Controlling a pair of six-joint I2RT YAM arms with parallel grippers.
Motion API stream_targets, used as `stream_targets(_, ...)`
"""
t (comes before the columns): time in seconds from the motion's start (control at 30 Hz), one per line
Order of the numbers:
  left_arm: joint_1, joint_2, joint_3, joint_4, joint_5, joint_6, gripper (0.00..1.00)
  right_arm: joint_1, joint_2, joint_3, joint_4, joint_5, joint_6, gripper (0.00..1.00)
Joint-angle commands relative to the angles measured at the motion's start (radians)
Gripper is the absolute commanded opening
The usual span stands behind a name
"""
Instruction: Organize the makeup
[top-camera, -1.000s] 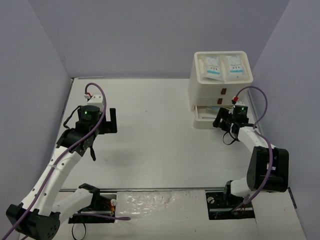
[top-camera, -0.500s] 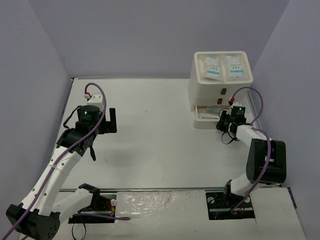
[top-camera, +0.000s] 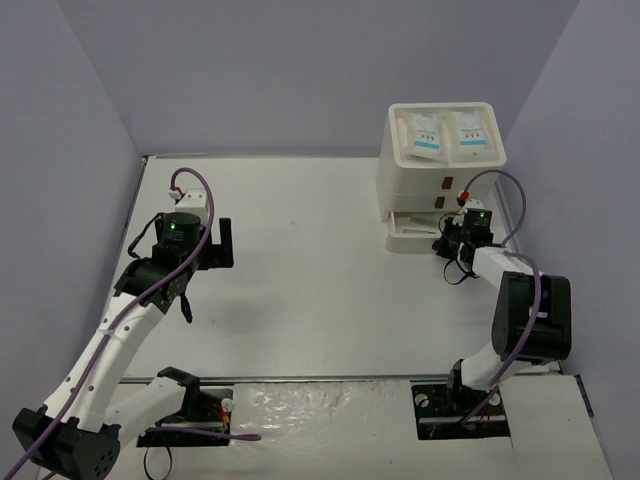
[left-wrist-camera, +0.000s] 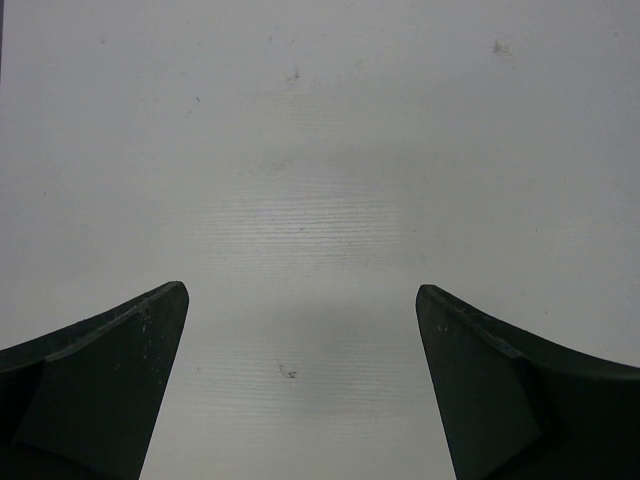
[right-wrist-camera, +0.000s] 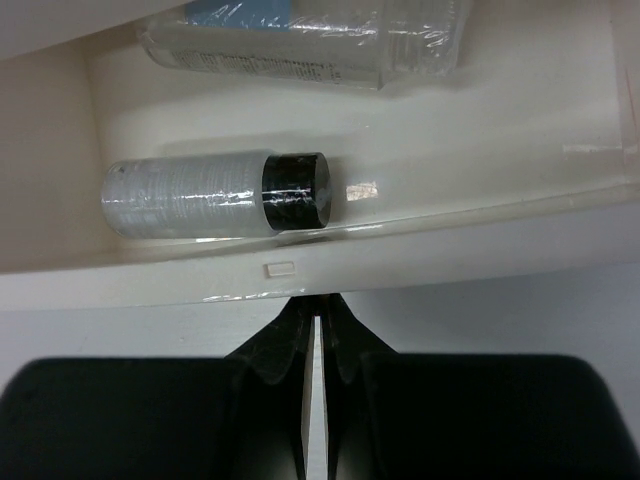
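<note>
Two white sachets with blue print (top-camera: 423, 134) (top-camera: 471, 133) lie on top of the white three-drawer box (top-camera: 410, 178). The box's bottom drawer (top-camera: 404, 238) stands partly pulled out. Inside it lie a clear vial with a black cap (right-wrist-camera: 215, 195) and a clear-wrapped item (right-wrist-camera: 300, 40) behind the vial. My right gripper (top-camera: 446, 238) (right-wrist-camera: 318, 298) is shut, holding nothing, its tips against the drawer's front wall (right-wrist-camera: 460, 250). My left gripper (top-camera: 222, 243) (left-wrist-camera: 300, 290) hangs wide open over bare table at the left, far from the box.
The box stands at the back right, close to the right wall. Two brown handles (top-camera: 447, 182) (top-camera: 441, 200) show on its upper drawers. The white table (top-camera: 310, 260) spreads between the two arms. The arm bases sit at the near edge.
</note>
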Motion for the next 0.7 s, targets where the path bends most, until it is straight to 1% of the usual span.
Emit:
stream_targets(0.0,0.007,-0.015,0.025,0.051,-0.024,0.014,0.97,-0.002,0.001,0.079,0.167,-0.057,-0.002,0.00)
stream_targets(0.23,0.006,-0.012,0.023,0.050,-0.026,0.014,0.97,-0.003,0.024,0.112,0.232,-0.062,0.004,0.00)
stream_targets(0.37,0.006,-0.012,0.022,0.050,-0.026,0.014,0.97,-0.003,0.036,0.111,0.305,-0.061,0.010,0.00)
stream_targets(0.53,0.006,-0.009,0.022,0.051,-0.028,0.014,0.97,-0.003,0.061,0.118,0.373,-0.067,0.011,0.04)
stream_targets(0.67,0.006,-0.008,0.021,0.052,-0.028,0.014,0.97,-0.003,0.098,0.124,0.418,-0.076,0.011,0.11)
